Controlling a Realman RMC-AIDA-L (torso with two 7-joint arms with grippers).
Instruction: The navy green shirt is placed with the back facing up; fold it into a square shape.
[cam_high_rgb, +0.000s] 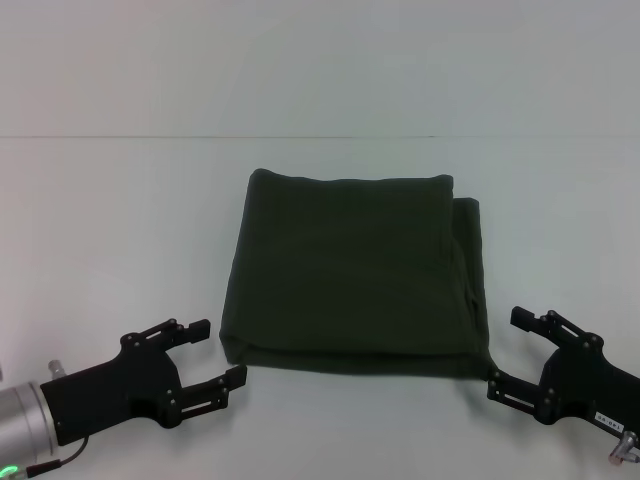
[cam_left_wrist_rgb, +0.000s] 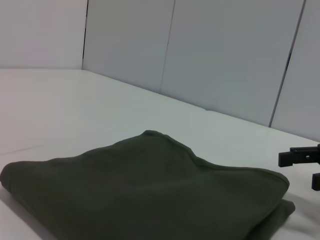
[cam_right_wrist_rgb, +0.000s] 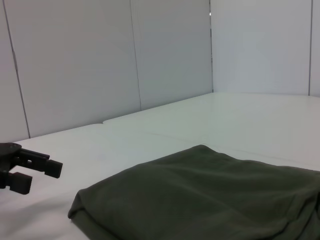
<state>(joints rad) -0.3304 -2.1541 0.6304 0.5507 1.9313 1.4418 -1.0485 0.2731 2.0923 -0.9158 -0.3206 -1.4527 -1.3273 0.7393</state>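
Two tools of mine sit low at the near edge of the white counter (cam_high_rgb: 110, 220), one off each near corner of the navy green shirt (cam_high_rgb: 355, 275). The shirt lies flat in the middle of the counter, folded into a roughly square stack with several layers showing along its near edge and a second layer peeking out along its right side. Its surface is smooth, with only faint creases.

My left tool (cam_high_rgb: 220, 353) is just beside the shirt's near left corner, fingers spread apart with nothing between them, pointing toward the cloth but not touching it. My right tool (cam_high_rgb: 508, 352) is just beside the near right corner, likewise spread wide and empty, its upper finger close to the shirt's right edge yet apart from it.

From my left wrist view the shirt (cam_left_wrist_rgb: 145, 192) fills the foreground as a low, rounded mound, and the right tool (cam_left_wrist_rgb: 307, 167) shows past its far corner. From my right wrist view the shirt (cam_right_wrist_rgb: 210, 197) lies across the lower part, with the left tool (cam_right_wrist_rgb: 37, 175) beyond its corner, spread open above the counter.
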